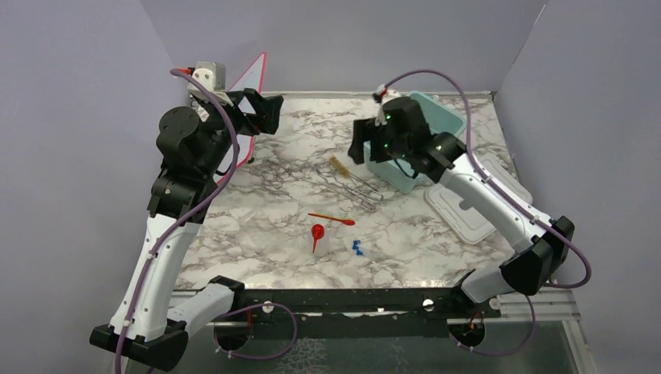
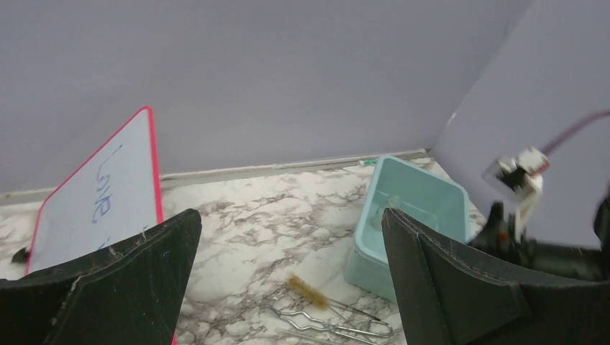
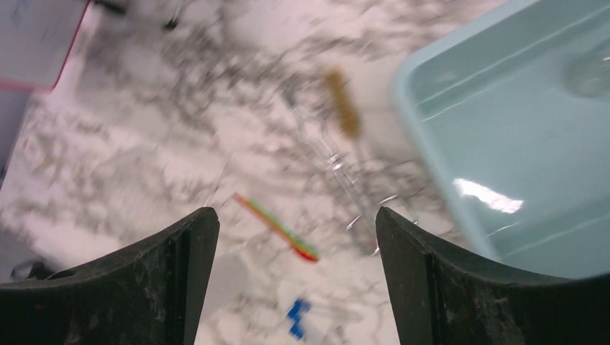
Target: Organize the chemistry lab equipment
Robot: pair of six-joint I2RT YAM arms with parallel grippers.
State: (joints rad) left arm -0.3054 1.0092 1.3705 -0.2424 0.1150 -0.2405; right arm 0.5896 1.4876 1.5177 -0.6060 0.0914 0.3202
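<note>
On the marble table lie a red funnel (image 1: 317,234), a thin red-orange spatula (image 1: 331,219), blue-capped clear tubes (image 1: 357,248), a tan-bristled brush (image 1: 340,167) and metal tongs (image 1: 356,187). A small clear glass vessel (image 2: 393,202) sits inside the pale teal tub (image 1: 436,117). My right gripper (image 1: 358,149) hangs open above the table at the tub's left side, nothing between its fingers. Below it the spatula (image 3: 277,228), tubes (image 3: 296,318) and brush (image 3: 342,108) look blurred. My left gripper (image 1: 273,114) is raised at the back left, open and holding nothing, looking over the brush (image 2: 308,289) and tongs (image 2: 334,327).
A pink-edged whiteboard (image 1: 251,82) stands on the table at the left, just behind my left gripper. The tub's white lid (image 1: 468,204) lies flat on the table to the right, under my right forearm. Grey walls close in the back and both sides.
</note>
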